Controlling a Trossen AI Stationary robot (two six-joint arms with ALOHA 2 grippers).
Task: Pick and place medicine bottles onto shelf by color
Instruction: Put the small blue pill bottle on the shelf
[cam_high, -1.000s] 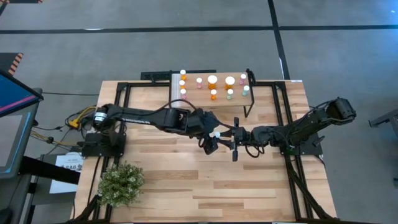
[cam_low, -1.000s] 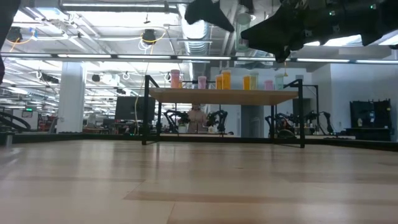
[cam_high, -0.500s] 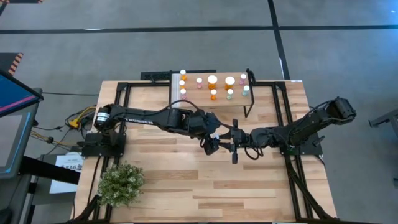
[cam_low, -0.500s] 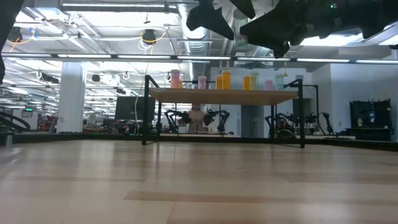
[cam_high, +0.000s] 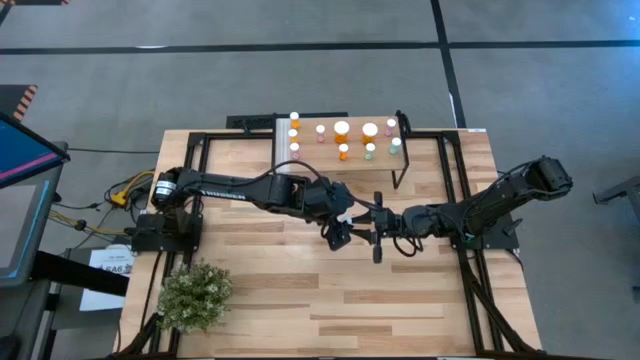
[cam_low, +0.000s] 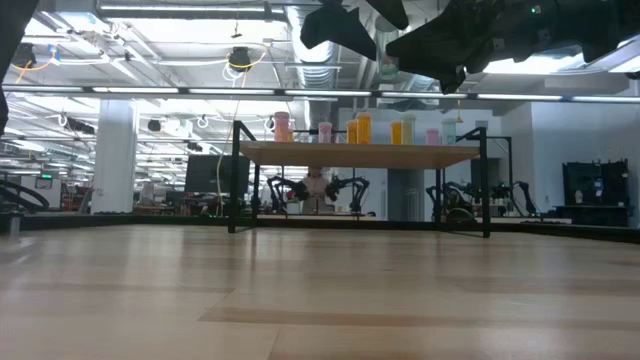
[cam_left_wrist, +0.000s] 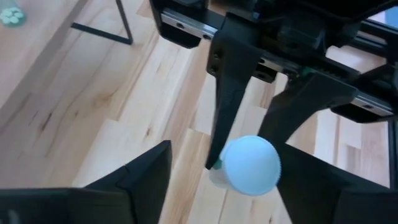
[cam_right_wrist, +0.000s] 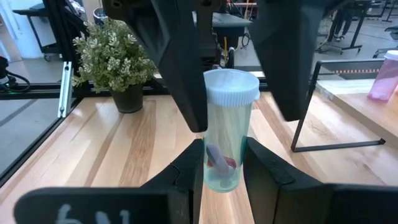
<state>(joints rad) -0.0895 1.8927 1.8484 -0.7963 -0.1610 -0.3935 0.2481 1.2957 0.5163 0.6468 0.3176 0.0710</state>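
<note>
my right gripper (cam_right_wrist: 222, 163) pinched a pale green medicine bottle (cam_right_wrist: 227, 127) midair; left gripper (cam_left_wrist: 224, 180) straddled its cap, jaws spread.

Pale green bottle (cam_right_wrist: 224, 146), white cap, red and blue contents. Black right gripper (cam_right_wrist: 222, 163) and left gripper (cam_right_wrist: 231, 59). Orange, pink and pale green bottles (cam_high: 343, 138), white-capped. Light wood shelf (cam_low: 360, 154), black legs. Light plank table (cam_high: 300, 300). Green plant (cam_right_wrist: 114, 53), dark pot.

Right tool (cam_right_wrist: 225, 169) clamps pale green bottle (cam_right_wrist: 226, 138) upright.
</note>
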